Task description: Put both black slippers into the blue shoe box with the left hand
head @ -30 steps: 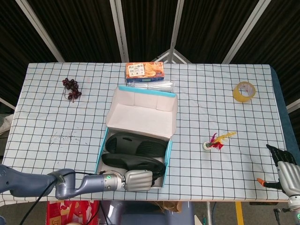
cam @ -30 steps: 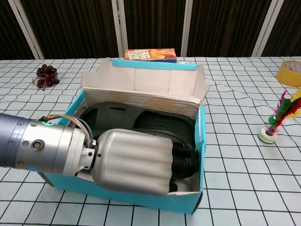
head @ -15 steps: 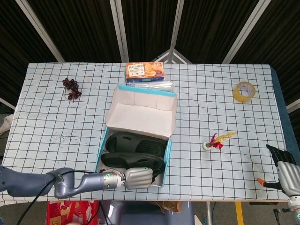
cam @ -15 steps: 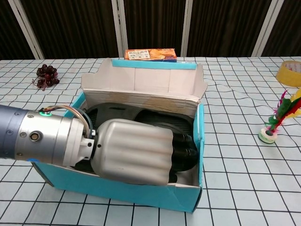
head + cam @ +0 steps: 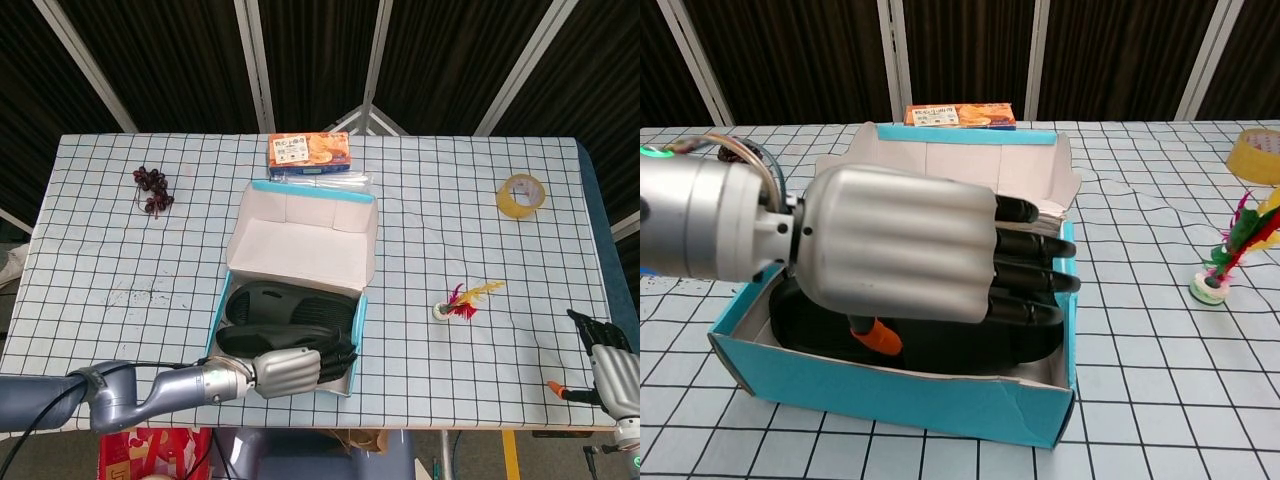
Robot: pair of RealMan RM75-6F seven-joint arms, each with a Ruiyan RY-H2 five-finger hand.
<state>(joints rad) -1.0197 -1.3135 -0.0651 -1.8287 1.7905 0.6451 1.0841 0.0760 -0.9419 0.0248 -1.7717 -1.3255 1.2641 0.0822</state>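
Observation:
The blue shoe box stands open near the table's front edge, its lid folded back. Both black slippers lie inside it side by side, the far slipper toward the lid and the near slipper by the front wall. My left hand hovers over the near end of the box with its fingers stretched out and nothing in them. In the chest view the left hand hangs above a slipper and hides most of the box's inside. My right hand rests open at the table's right front corner.
A bunch of dark grapes lies at the back left. An orange snack box sits behind the shoe box lid. A roll of yellow tape is at the back right, and a feathered shuttlecock stands right of the shoe box.
My left hand has risen out of the shoe box and its fingers have straightened, leaving the near slipper lying inside. The right hand has stayed put.

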